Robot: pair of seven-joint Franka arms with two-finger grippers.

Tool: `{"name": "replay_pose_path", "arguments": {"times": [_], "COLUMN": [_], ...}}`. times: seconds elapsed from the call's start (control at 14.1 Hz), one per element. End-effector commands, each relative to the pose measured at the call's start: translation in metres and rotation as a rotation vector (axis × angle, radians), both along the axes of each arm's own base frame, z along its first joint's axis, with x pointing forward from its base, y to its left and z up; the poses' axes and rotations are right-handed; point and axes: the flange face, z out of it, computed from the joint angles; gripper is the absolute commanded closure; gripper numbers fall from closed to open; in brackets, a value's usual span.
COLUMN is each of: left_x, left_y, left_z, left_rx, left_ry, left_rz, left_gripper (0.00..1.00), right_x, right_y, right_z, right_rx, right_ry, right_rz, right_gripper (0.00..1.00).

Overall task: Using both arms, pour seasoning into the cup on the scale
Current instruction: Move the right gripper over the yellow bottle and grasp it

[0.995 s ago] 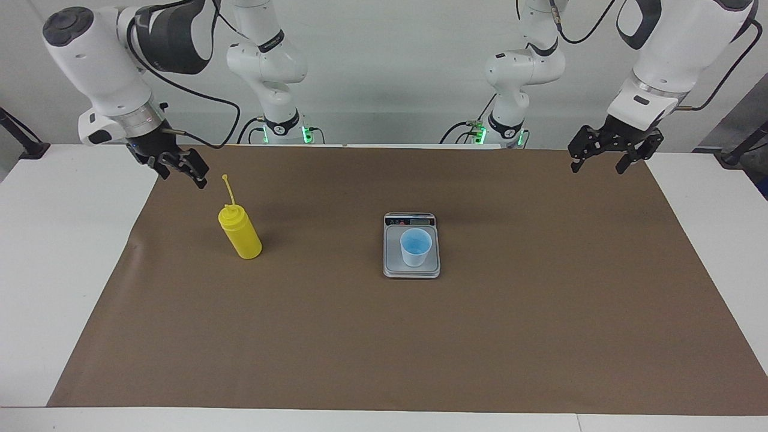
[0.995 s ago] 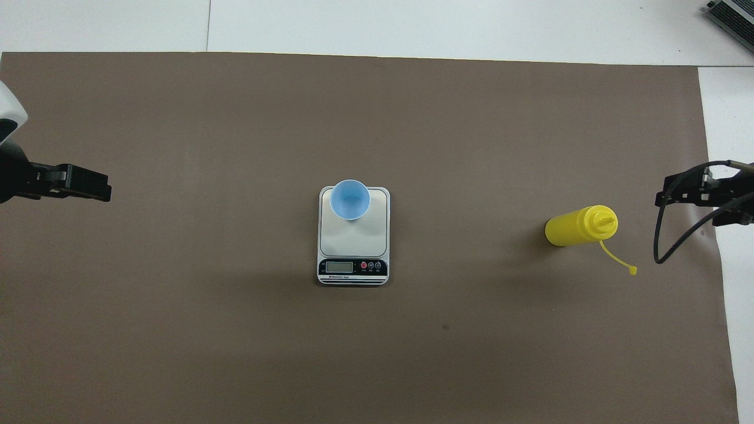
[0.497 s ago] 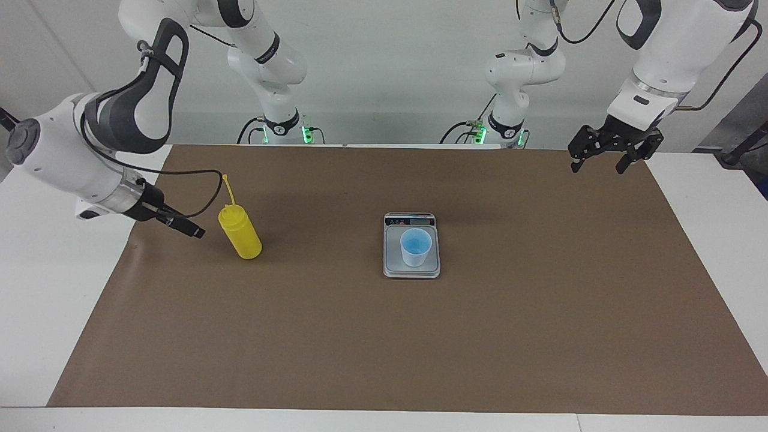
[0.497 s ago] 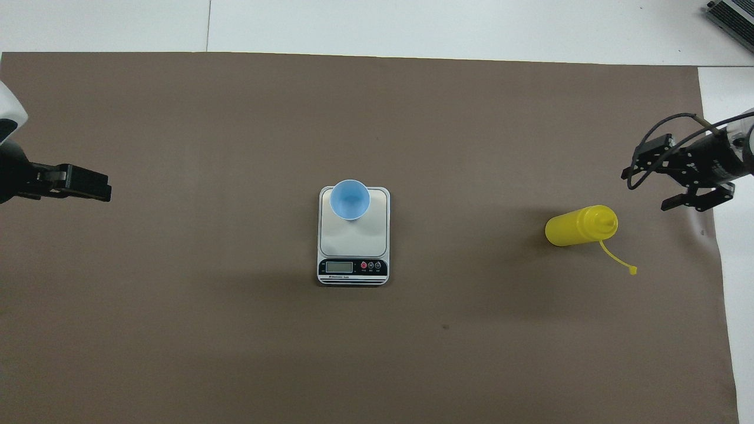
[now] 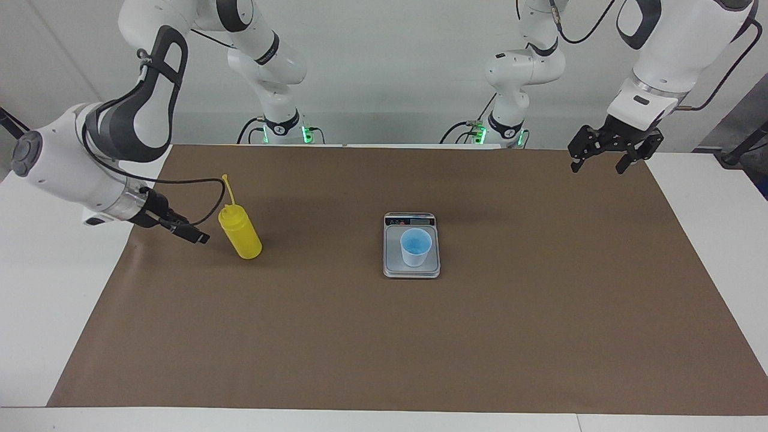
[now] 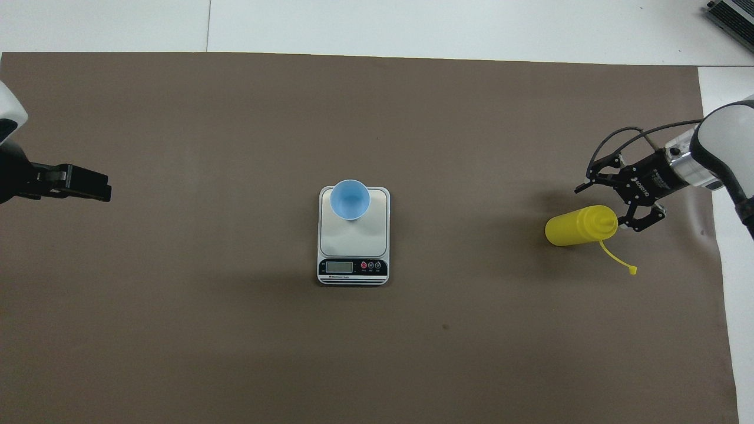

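Brown paper (image 5: 384,336), matte and smooth, covers most of the white table (image 5: 54,288), and few things stand on it. Toward the right arm's end of the table, the right pincer (image 5: 195,235) hangs tilted a little above the paper, just beside the yellow bottle (image 5: 241,235), its fingers spread wide and empty; in the overhead view its two fingers (image 6: 641,222) open toward the bottle's capped end without touching it, and nothing stands between pincer and bottle. The bottle is upright, a glossy plastic cylinder with a cone nozzle, and a thin strap (image 5: 228,189) with a small cap at its end sticks up from the neck. A loose black cable (image 5: 204,186) loops from the right arm's wrist, close to the strap. Well apart from that pincer, near the middle of the paper, sits the scale (image 5: 411,267), flat and rectangular with a grey plate and a dark display strip on the edge nearer the robots. On its plate stands the cup (image 5: 416,247), small, tapered, pale blue outside and brighter blue inside, with no handle. The left pincer (image 5: 602,162) hangs open and empty over the edge of the paper at the left arm's end, waiting, well apart from the scale and everything else.
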Motion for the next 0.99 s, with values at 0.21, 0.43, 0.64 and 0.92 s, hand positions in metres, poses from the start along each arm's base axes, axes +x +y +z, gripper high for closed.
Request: {"name": "replay_pose_path", "arguments": {"times": [0.21,0.43,0.64,0.92], "left_x": [-0.004,-0.004,-0.004,-0.004], "left_y": [0.003,0.003,0.003,0.003], "left_z": [0.000,0.000,0.000,0.000], "left_rx": [-0.004,-0.004,-0.004,-0.004], "left_ry": [0.011,0.011,0.011,0.011], "left_rz": [0.001,0.001,0.001,0.001], "left_gripper": [0.00,0.00,0.00,0.00], "right_x": [-0.027,-0.029,-0.020,0.013], "right_y": [0.015,0.012,0.025,0.110], "right_z": [-0.017,-0.013,0.006,0.043], "right_rx": [0.074,0.082,0.011,-0.172], "right_ry": [0.103,0.117,0.157,0.101], "right_rz": [-0.087,-0.085,-0.194,-0.237], "right_gripper": [0.00,1.00,1.00,1.00]}}
